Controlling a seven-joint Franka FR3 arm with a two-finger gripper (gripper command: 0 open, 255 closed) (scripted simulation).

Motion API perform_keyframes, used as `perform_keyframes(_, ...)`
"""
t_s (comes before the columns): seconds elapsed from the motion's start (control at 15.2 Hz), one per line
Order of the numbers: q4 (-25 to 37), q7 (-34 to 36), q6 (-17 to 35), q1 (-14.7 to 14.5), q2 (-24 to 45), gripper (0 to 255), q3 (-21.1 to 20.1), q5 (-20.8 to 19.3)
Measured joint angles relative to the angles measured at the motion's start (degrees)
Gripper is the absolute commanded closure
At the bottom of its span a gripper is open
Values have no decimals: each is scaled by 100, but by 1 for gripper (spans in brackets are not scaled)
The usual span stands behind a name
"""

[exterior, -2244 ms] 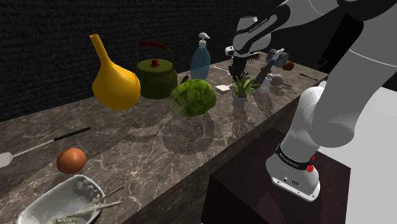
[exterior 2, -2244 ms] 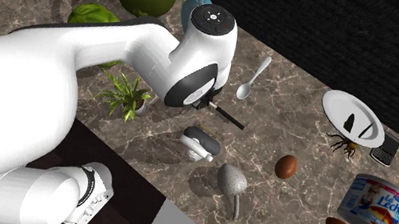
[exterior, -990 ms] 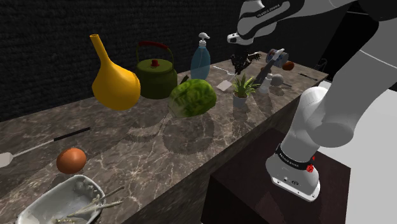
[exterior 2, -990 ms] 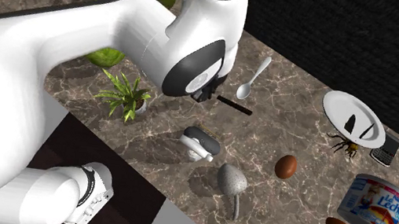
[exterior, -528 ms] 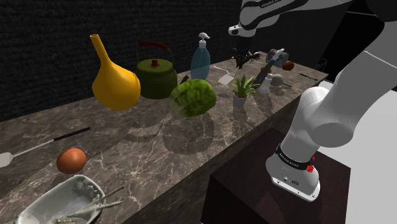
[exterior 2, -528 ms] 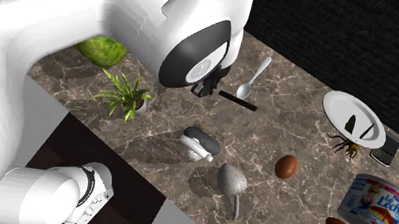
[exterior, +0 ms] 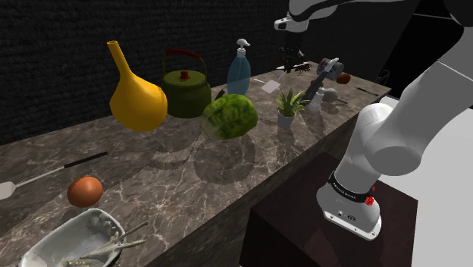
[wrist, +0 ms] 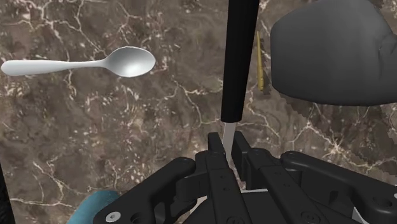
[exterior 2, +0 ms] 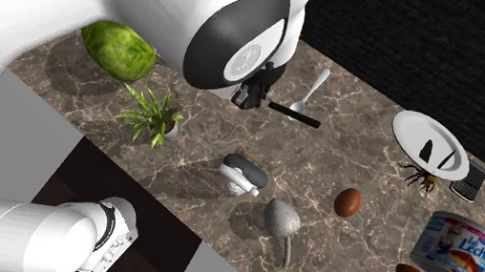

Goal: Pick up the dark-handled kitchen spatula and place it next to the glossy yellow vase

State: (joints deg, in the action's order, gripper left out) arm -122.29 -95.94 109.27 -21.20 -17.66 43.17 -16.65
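My gripper (wrist: 227,147) is shut on the thin pale neck of the spatula (wrist: 238,63), whose long black handle sticks out ahead of the fingers. In the shoulder view the gripper (exterior: 290,59) hangs high above the counter's far end, with the spatula's white blade (exterior: 270,86) below it toward that view's left. The second exterior view has the gripper (exterior 2: 254,95) under the big wrist joint and the black handle (exterior 2: 293,114) jutting to the right. The yellow long-necked vase (exterior: 136,95) stands far off at the shoulder view's left, beside a green kettle (exterior: 186,91).
Between vase and gripper stand a green melon (exterior: 230,117), a blue dispenser bottle (exterior: 239,70) and a small potted plant (exterior: 289,104). A spoon (wrist: 83,65) lies under the hand. A brown egg (exterior: 85,191), a bowl (exterior: 72,241) and another long utensil (exterior: 45,176) sit near the left.
The arm has risen from the counter with the spatula in its fingers; blade and handle now hang in the air, higher than in each earlier frame.
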Motion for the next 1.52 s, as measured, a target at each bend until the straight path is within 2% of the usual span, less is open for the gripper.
perform_keyframes(1.52,1783,-180,-1737,-102,57,255,-236,180)
